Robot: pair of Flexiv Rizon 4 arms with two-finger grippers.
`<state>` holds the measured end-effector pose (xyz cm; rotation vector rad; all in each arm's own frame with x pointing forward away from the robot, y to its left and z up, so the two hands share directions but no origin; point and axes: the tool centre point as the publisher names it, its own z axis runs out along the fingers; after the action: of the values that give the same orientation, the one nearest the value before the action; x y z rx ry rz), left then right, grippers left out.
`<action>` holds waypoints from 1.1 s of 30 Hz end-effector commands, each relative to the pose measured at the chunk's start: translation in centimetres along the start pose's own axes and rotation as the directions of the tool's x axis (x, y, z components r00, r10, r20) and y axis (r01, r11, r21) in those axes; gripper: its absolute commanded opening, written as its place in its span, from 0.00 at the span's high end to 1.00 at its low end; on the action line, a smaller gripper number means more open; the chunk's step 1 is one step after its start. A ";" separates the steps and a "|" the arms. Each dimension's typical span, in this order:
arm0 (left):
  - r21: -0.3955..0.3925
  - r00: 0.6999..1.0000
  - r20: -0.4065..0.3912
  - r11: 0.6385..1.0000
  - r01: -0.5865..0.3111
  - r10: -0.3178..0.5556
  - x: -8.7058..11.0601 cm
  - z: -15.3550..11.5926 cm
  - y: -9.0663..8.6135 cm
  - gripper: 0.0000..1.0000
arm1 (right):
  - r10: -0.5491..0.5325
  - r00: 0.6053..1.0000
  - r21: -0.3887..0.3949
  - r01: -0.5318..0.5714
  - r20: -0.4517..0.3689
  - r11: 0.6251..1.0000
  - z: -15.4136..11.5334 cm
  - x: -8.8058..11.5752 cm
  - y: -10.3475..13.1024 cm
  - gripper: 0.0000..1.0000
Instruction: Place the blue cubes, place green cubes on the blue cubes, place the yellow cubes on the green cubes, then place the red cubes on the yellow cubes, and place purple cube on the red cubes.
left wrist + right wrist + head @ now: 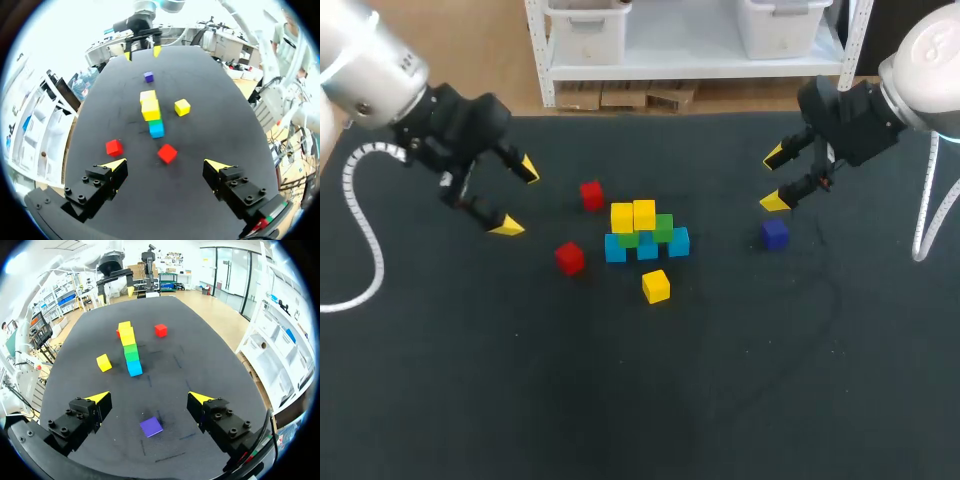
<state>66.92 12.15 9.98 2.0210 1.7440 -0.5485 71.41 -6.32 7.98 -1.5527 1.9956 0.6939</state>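
A: Two arms, logging them after the biggest item. Starting with the black table [640, 420]. Noting the left arm [380, 70] over its left side and the right arm [920, 60] over its right.

B: Confirming. Marking the left gripper [517, 198] as hanging above the tabletop, fingers spread wide, gripping nothing. Marking the right gripper [775, 178] the same way: fingers wide apart, holding nothing.

A: Going down in size to the stack [645, 232], standing near the table's middle, between the two grippers and well apart from both.

B: Counting three blue cubes [647, 249] in a spaced-out row at the bottom. Seeing two green cubes [663, 227] sitting on those. Seeing two yellow cubes [644, 213] side by side on top, toward the row's left end; not managing to tell their exact footing.

A: Finishing with the singles. Placing the loose yellow cube [656, 286] on the table just beside the stack, on the robot's side. Placing the near red cube [569, 258] left of the stack and the far red cube [591, 195] beyond its left end, both lying apart from it.

B: Adding the purple cube [151, 426]: lying alone on the table below the gap between the right gripper's open fingers, touching neither. Also seeing the near red cube just ahead of the left gripper in the left wrist view.
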 end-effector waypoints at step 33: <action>0.039 1.000 -0.022 0.999 0.009 -0.008 0.1 -0.3 1.0 0.00 | -0.350 0.936 -0.162 0.340 -0.037 0.926 8.3 0.1 11.8 0.04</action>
<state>67.76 12.20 10.30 2.0522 1.7716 -0.5673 59.67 0.33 4.40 -1.9752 1.6827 0.6594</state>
